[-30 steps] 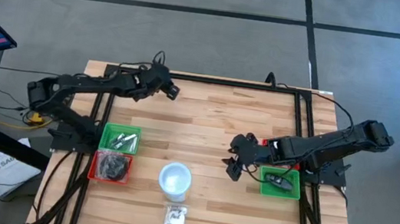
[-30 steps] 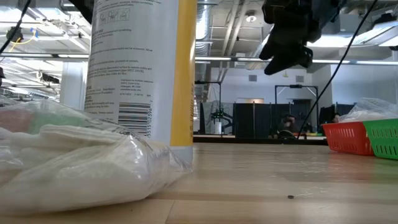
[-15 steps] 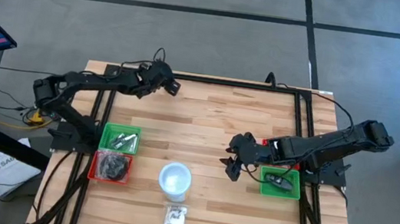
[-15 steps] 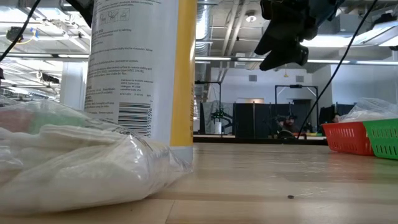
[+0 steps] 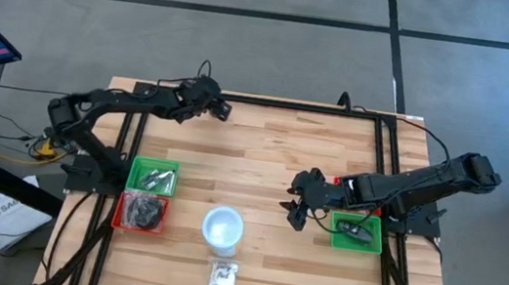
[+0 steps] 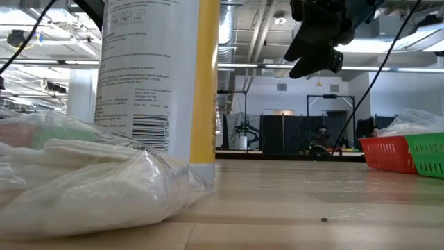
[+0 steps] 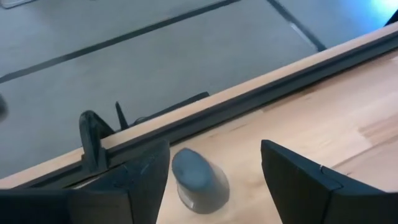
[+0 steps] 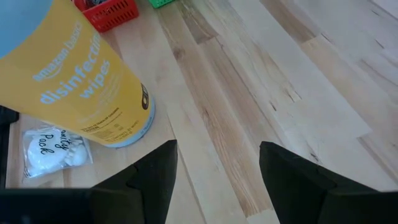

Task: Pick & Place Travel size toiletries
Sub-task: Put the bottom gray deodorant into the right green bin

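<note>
The table (image 5: 264,144) carries a wipes tub (image 5: 222,229) whose top is cut off in the low view. Both trays' contents are hard to make out. The wrapped pack (image 5: 223,276) lies beside it. The left gripper (image 5: 222,111) gapes empty at the far edge; the right gripper (image 5: 294,213) hangs open mid-table.

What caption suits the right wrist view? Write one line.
Open right gripper hovers over the wooden table, facing a yellow disinfecting-wipes canister and a clear-wrapped white pack.
</note>
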Controlling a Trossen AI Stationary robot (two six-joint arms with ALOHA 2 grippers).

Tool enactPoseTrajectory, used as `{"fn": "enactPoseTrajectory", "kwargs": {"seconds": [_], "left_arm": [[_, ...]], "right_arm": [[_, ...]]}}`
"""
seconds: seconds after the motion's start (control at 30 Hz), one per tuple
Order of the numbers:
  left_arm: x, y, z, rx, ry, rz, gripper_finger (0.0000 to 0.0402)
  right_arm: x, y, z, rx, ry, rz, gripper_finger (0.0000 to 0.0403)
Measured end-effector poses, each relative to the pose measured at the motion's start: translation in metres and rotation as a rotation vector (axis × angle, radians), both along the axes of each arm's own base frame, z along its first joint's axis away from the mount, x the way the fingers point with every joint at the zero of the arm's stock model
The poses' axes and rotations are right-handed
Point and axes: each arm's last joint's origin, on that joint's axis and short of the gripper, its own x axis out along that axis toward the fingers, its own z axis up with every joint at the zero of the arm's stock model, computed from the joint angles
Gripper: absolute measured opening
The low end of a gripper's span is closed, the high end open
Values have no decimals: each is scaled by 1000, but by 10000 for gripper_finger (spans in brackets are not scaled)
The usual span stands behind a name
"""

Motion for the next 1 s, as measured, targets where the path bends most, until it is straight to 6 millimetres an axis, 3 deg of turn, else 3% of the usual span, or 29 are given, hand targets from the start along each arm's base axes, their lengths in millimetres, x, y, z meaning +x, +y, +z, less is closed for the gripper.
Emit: {"fn": "enactPoseTrajectory", "kwargs": {"seconds": [0.17, 0.63, 1.0], "left_arm": [[4, 3, -11, 1, 37, 12, 244], [4, 5, -11, 12, 42, 19, 244], [0, 0, 6, 52, 7, 2, 244]], "right_arm": [[0, 0, 0, 0, 0, 0, 216], [0, 0, 0, 0, 0, 0, 215], [0, -2, 0, 0, 0, -6, 216]]}}
